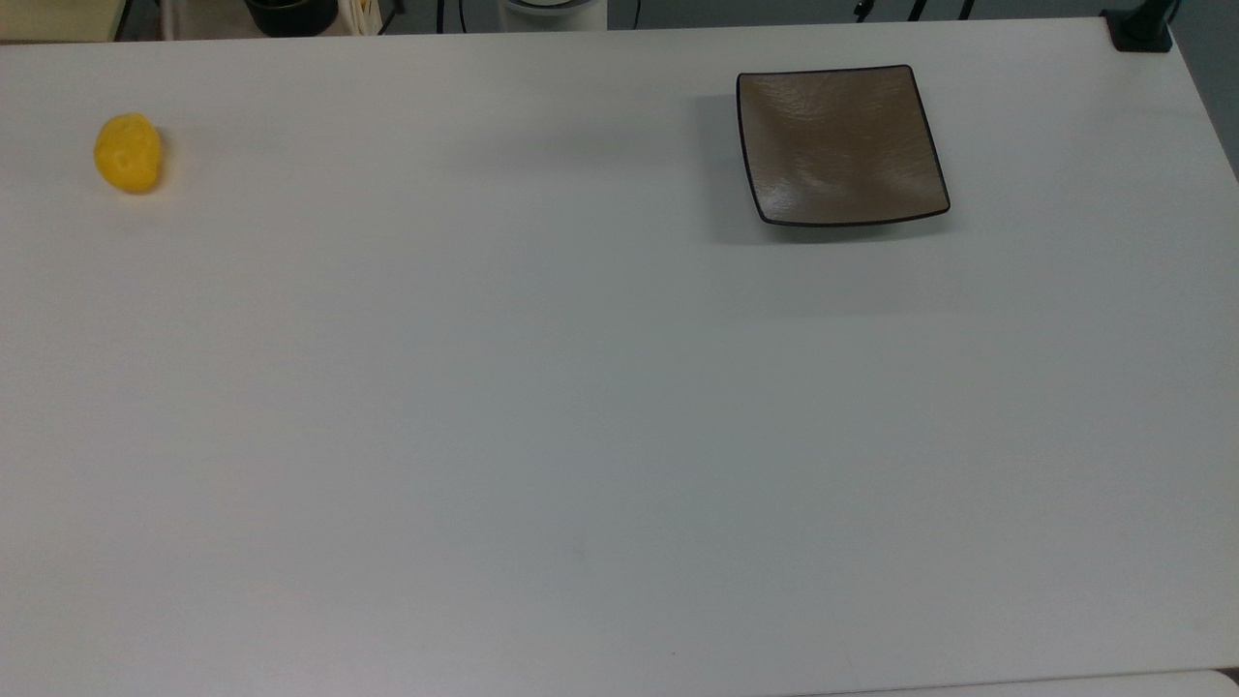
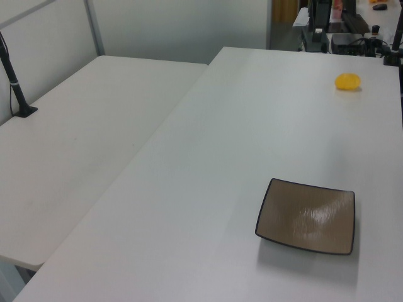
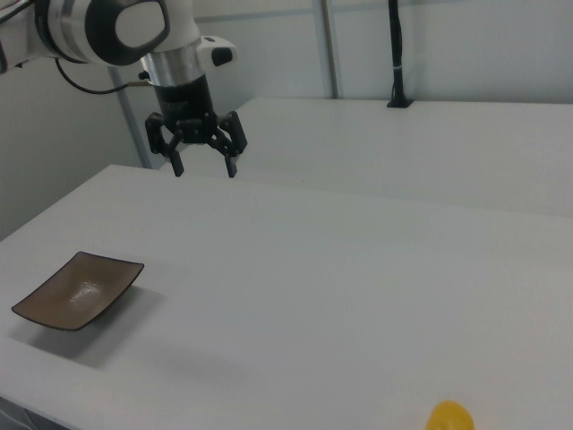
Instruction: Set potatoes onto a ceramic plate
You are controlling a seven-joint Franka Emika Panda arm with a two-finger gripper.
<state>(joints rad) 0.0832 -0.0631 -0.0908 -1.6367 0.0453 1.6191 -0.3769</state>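
A small bright-yellow potato [image 1: 128,153] lies on the white table [image 1: 581,407] at the top view's far left; it also sits far back in the left view [image 2: 347,81] and at the bottom edge of the right view [image 3: 449,417]. The square grey-brown ceramic plate [image 1: 838,145] with a dark rim rests far from it, at the top view's upper right, bare inside [image 2: 308,216] [image 3: 79,290]. In the right view my gripper [image 3: 204,166] hangs open in the air above the table's far side, apart from both, fingers pointing down and nothing between them.
A second white table [image 2: 82,145] adjoins on the left view's left, with a black clamped pole [image 2: 14,82] on it. Another black clamp [image 1: 1140,29] sits at the top view's upper right corner. Dark equipment and cables [image 2: 343,31] stand beyond the far table edge.
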